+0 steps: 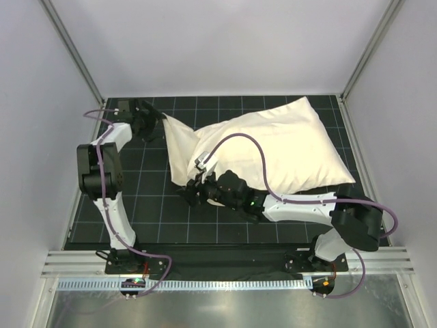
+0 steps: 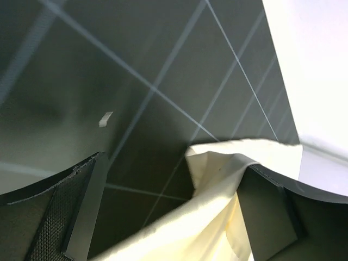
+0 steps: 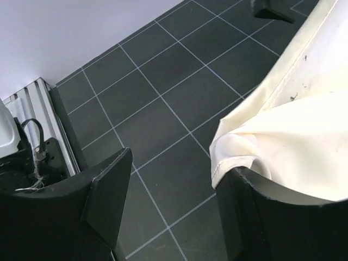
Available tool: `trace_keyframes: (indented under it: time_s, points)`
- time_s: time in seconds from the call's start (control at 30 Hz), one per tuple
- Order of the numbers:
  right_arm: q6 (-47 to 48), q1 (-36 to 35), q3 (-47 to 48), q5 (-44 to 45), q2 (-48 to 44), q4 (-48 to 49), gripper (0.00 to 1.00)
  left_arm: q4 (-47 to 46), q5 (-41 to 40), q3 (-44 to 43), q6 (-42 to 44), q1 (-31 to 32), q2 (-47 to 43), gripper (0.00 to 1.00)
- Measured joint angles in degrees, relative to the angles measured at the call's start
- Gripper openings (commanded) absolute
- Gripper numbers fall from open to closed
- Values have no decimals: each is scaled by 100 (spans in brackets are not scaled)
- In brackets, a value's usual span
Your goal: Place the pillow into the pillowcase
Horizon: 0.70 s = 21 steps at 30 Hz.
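The cream pillowcase [image 1: 181,150] lies on the black grid mat, limp and wrinkled at its left end and bulging thick toward the right [image 1: 293,147]. No logo or tag shows, so the pillow is hidden, apparently inside the bulge. My left gripper [image 1: 156,124] is open at the pillowcase's far left corner. In the left wrist view the cloth [image 2: 217,206] drapes across the gap of the left gripper [image 2: 174,174] and over one finger. My right gripper [image 1: 191,188] is open at the near left corner. In the right wrist view a hemmed corner [image 3: 234,149] rests on one finger of the right gripper [image 3: 176,163].
The mat [image 1: 143,212] is walled by white panels at the back and both sides. A ribbed aluminium rail [image 1: 218,263] runs along the near edge by the arm bases. A small white speck [image 2: 106,118] lies on the mat.
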State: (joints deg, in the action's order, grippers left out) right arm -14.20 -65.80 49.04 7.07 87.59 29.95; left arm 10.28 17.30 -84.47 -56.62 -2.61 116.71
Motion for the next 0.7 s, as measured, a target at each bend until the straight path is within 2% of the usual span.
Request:
trace_keyframes:
  time_s: [0.23, 0.37, 0.47, 0.7]
  points:
    - [46, 7, -92, -195, -879, -260, 77, 284, -476, 422, -17, -275, -1117, 100]
    - [-15, 7, -57, -651, -1239, -330, 77, 282, -686, 476, 9, -280, -1818, 100]
    - [-164, 0, 175, -1010, -1029, -444, 77, 291, -796, 461, 39, -291, -2061, 100]
    - [-713, -63, 636, -2282, 114, -518, 79, 551, -822, 625, 179, -352, -1932, 100]
